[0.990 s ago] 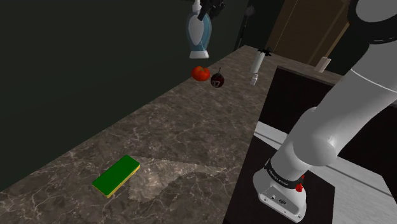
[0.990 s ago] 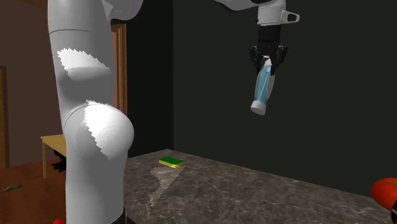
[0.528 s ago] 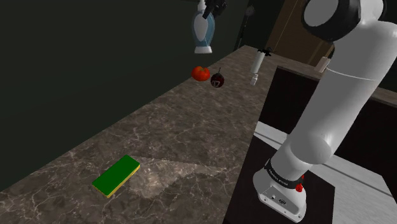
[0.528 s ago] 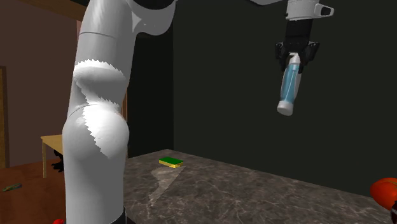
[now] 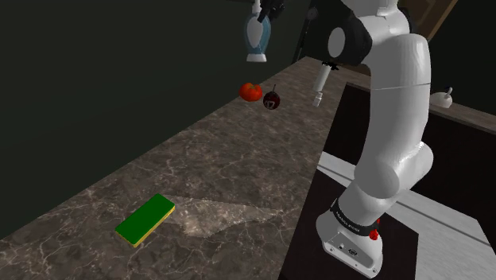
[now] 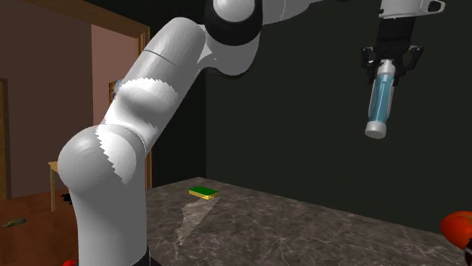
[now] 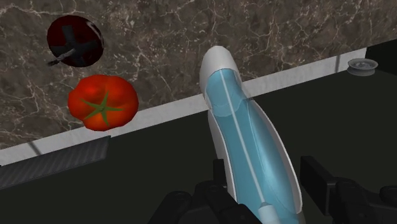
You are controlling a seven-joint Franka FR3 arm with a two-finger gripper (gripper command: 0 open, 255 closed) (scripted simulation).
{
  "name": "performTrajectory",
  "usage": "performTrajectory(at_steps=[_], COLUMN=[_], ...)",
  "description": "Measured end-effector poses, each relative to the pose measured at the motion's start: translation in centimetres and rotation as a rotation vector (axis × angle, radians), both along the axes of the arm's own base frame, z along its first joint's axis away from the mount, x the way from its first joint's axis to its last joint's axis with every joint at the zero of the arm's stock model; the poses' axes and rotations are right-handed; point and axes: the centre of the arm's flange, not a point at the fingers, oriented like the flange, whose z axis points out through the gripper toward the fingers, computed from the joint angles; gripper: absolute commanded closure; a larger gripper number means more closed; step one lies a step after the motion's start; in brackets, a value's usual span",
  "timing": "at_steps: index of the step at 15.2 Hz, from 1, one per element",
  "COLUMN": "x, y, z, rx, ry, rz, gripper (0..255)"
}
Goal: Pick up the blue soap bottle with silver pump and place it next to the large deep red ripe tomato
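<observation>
1. Your gripper (image 6: 389, 63) is clamped on the top end of the soap bottle (image 6: 377, 102).
2. The bottle hangs base-down from the fingers, well above the marble counter (image 7: 191, 38). It has a see-through blue body and a white base.
3. The red tomato (image 7: 102, 103) sits on the counter below the gripper, off to one side of the bottle's base, with a dark round fruit (image 7: 75, 41) just beside it.

A home kitchen — a marble counter (image 5: 238, 159) carries a tomato (image 5: 250, 91) and a green sponge (image 5: 145, 219). A wooden door frame (image 6: 91, 15) stands beyond.
</observation>
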Motion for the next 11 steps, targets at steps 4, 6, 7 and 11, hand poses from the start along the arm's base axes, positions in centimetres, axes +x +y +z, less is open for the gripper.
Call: performTrajectory(at_steps=[4, 6, 7, 11], x=[0.1, 0.1, 0.1, 0.2], y=[-0.3, -0.3, -0.4, -0.3], z=[-2.0, -3.0, -3.5, -5.7], rx=[0.000, 0.000, 0.000, 0.000], ry=[0.000, 0.000, 0.000, 0.000], rz=[0.002, 0.003, 0.003, 0.003], gripper=[255, 255, 255, 255])
